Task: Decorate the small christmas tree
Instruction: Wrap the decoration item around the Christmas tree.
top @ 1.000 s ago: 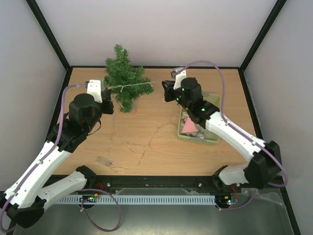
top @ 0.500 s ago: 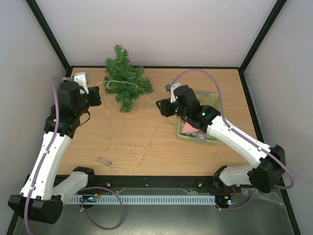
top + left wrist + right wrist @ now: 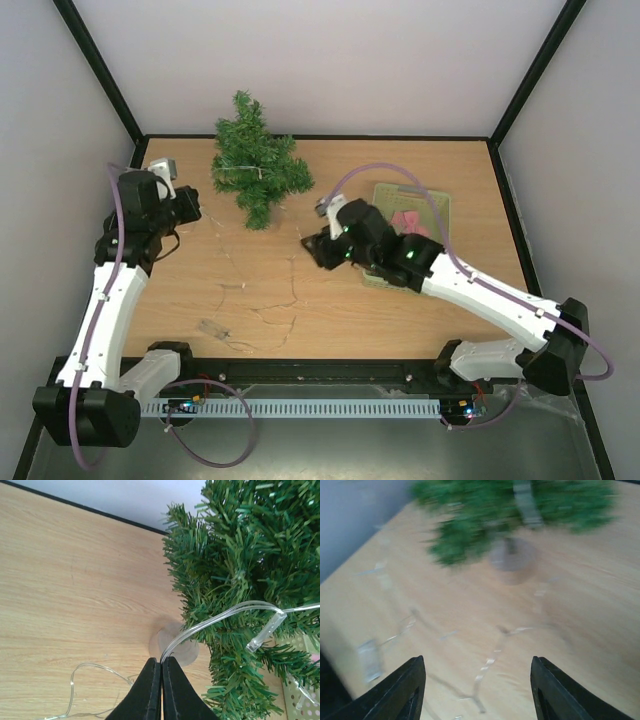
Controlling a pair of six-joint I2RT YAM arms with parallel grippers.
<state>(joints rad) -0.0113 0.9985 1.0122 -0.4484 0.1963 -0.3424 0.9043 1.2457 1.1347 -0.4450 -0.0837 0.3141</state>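
Small christmas tree [image 3: 255,170] upright near far edge of bench [image 3: 330,165], toward far-left corner. Left fingers [image 3: 150,690] pinching light string [image 3: 220,617] draped into branches. Right fingers [image 3: 405,690] spread, empty, mid-bench. Risk: hard pull tautens string, tips tree or drags string off branches.

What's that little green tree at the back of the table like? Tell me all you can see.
The small christmas tree is a bushy cone of dark green, plastic-looking needles, standing upright on a pale round base near the table's back edge. A clear light string with a small bulb lies across its branches, pinched lower down by the shut left gripper.
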